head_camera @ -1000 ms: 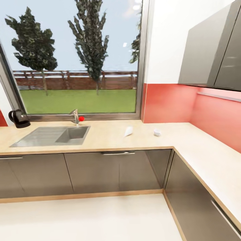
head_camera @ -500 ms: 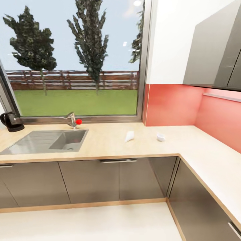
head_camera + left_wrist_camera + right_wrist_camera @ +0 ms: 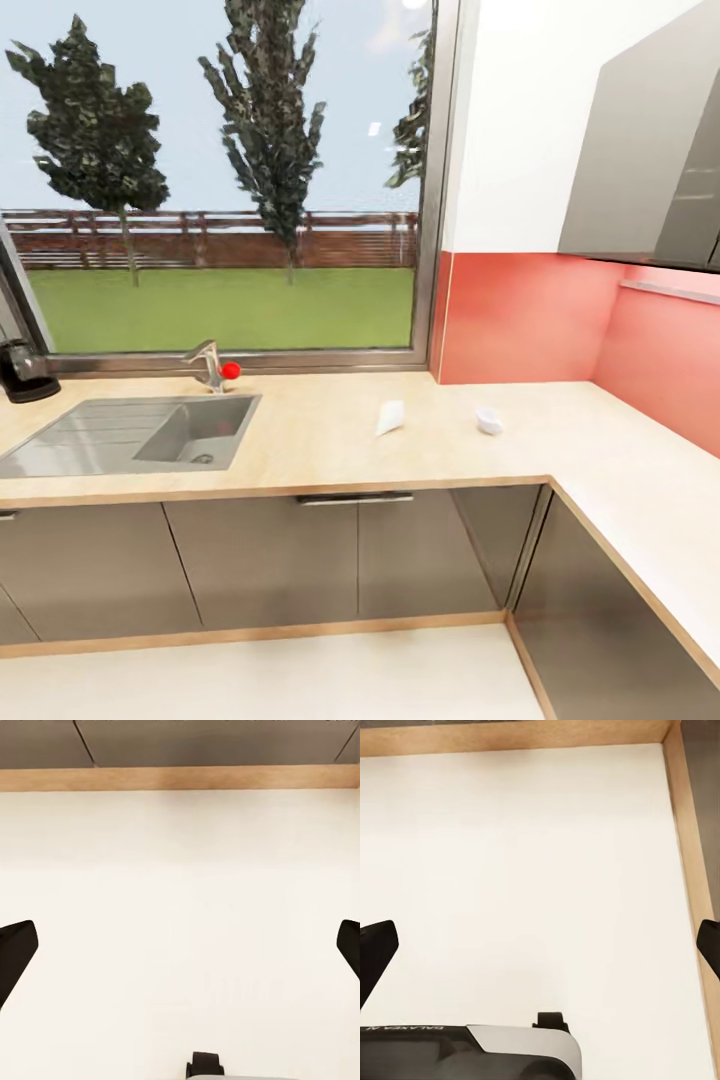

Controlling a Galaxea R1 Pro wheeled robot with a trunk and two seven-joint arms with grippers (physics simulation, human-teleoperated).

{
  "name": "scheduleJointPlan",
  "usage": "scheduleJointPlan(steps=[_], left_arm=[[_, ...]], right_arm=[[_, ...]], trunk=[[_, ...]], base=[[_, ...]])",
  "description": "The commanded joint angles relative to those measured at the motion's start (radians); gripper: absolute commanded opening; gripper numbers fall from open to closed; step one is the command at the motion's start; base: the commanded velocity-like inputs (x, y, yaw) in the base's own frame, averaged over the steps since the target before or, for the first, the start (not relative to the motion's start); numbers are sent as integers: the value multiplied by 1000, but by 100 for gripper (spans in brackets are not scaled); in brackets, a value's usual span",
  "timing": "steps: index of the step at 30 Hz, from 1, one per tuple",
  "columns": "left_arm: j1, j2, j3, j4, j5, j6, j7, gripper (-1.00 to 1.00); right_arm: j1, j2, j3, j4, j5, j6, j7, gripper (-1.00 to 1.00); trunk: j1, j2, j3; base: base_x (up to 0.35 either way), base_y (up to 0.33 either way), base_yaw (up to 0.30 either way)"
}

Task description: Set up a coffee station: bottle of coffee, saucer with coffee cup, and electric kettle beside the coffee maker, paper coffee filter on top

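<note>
- Bench [image 3: 320, 450]: an L-shaped slab with a pale wood-grain top over glossy grey cabinet fronts [image 3: 260, 570]; a matte grey sink [image 3: 150, 432] is set into it.
- Electric kettle [image 3: 22, 372]: dark, rounded, at the bench's far left edge of view; likely rigid and weighty, best held by its handle.
- Paper coffee filter [image 3: 389, 417]: a white cone lying mid-bench; likely light and crushable, so pinch the rim gently.
- Coffee cup [image 3: 488, 421]: small and white, lying right of the filter; likely brittle, so grip the wall.
- Left gripper [image 3: 180, 952] and right gripper [image 3: 540, 952]: both spread wide and empty above pale floor [image 3: 180, 870].

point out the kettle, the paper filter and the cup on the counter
electric kettle [image 3: 24, 372], head view, on its dark body.
paper coffee filter [image 3: 389, 417], head view, on its white middle.
coffee cup [image 3: 489, 420], head view, on its white side.
</note>
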Motion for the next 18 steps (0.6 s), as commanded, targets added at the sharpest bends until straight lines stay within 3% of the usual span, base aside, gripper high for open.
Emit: scheduleJointPlan(steps=[1,14,18], left_arm=[[0,0,1,1,5,-3,-1,100],[0,0,1,0,5,-3,-1,100],[0,-1,1,0,5,-3,-1,100]], right_arm=[[0,0,0,1,1,-3,0,100],[0,0,0,1,1,-3,0,100],[0,0,0,1,1,-3,0,100]], trunk=[[0,-1,0],[0,-1,0],[0,-1,0]], base=[[38,0,0],[6,0,0],[128,0,0]])
